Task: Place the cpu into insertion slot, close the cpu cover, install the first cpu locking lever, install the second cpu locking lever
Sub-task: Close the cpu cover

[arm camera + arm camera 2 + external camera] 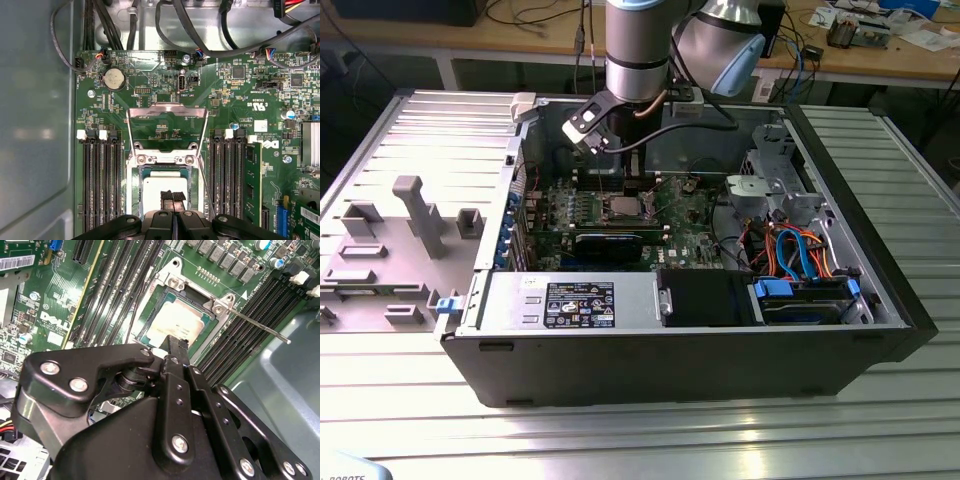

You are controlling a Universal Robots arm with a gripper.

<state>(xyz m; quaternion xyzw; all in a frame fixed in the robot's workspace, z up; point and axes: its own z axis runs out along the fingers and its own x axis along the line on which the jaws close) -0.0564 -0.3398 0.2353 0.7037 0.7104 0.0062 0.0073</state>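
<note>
The cpu (164,184), a silver square chip, lies flat in the insertion slot (132,196) on the green motherboard (235,95). Both wrist views show it; in the second wrist view the cpu (176,322) sits inside the slot's silver border (156,290). The cpu cover (167,111) stands open, swung back from its hinge beyond the chip. My gripper (172,196) is shut, its black fingertips pressed together just over the chip's near edge, with nothing between them. A thin locking lever (260,327) sticks out loose beside the slot. In the exterior view the arm hangs over the slot (624,207).
Long black memory slots (100,185) flank the socket on both sides. Cables (200,30) run across the case wall past the board. A black graphics card (608,243), a power supply (570,300) and a drive bay with blue and orange cables (800,260) fill the case.
</note>
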